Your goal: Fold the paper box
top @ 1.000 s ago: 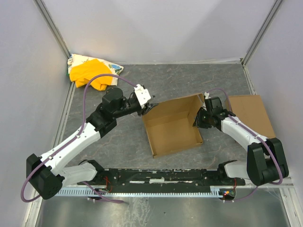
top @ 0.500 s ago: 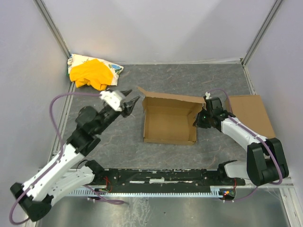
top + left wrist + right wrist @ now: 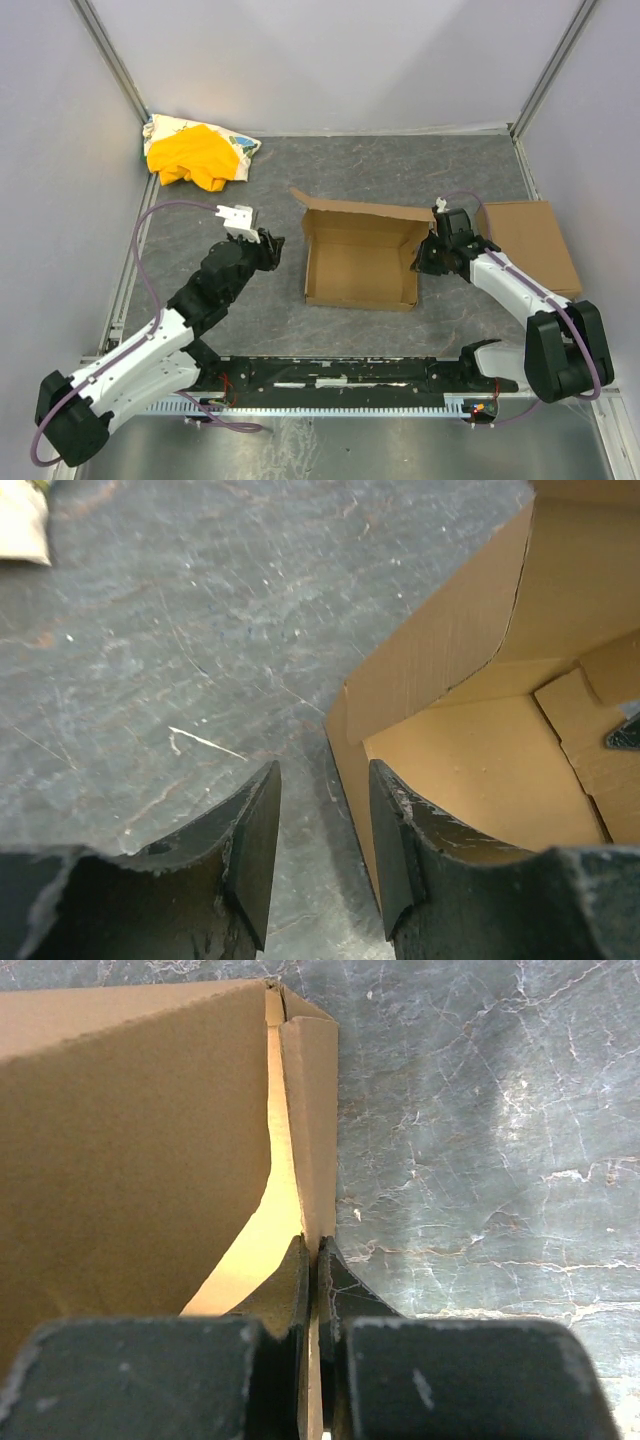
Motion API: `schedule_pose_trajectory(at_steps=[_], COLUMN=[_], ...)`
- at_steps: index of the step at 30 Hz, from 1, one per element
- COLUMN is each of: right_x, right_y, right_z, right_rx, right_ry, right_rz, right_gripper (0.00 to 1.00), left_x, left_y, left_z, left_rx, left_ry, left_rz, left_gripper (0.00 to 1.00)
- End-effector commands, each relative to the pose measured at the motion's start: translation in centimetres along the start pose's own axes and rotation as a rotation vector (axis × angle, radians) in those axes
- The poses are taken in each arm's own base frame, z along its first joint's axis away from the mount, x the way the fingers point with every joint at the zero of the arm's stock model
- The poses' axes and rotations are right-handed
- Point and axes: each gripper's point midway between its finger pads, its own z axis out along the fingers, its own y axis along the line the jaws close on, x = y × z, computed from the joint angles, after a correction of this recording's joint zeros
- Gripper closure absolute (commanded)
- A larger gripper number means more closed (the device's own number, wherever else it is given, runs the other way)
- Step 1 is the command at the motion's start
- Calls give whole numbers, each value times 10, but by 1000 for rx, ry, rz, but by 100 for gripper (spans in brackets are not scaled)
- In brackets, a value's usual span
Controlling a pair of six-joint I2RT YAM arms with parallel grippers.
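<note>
Top view: the paper box [image 3: 360, 265] sits mid-table as an open tray with its walls up and its long axis running left-right. Nothing is inside it. A loose flap [image 3: 298, 192] juts out from its far-left corner. The left gripper [image 3: 268, 245] is on the box's left side, near the left wall but clear of it, so the box lies to its right. The right gripper [image 3: 428, 258] is at the right wall, making the right arm the one in contact. A yellow cloth [image 3: 195, 155] lies in the far-left corner of the table [image 3: 400, 170], and a flat cardboard sheet [image 3: 530, 245] lies to the right of the right arm. Both are well away from the box.

Left wrist: the left gripper [image 3: 323, 780] is part open and holding nothing, with bare table between the fingers. The box [image 3: 470, 750] is ahead and to the right, its near corner just past the right finger. The tray floor in view is empty.

Right wrist: the right gripper [image 3: 312, 1250] is pinched tight on the top edge of the box [image 3: 140, 1130] at the doubled-over right wall, with cardboard visible between the pads.

Judgement: the right arm anchors the box. The left arm needs only a short move to the right to reach the left wall or the flap.
</note>
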Motion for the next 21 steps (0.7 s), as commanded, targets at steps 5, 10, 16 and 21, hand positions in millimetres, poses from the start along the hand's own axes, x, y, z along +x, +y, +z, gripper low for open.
schedule_pose_trajectory(at_steps=[5,10,16,21], right_x=[0,2,3,4], right_y=[8,7,6,5], right_z=[1,1,-2,-2], right_rx=[-44,-44,-36,-33], right_ry=[-5,1,4,11], right_rz=[14,11,4,-1], right_gripper=[98,98,98,98], left_x=[6,22,33,28], left_y=[-14,-27,-38,-53], left_z=[18,27,41,44], left_rx=[21,85,119,186], left_ry=[-9,25,52,53], left_rz=[-152,-183,-204,-223], left_gripper=[52,53,54,54])
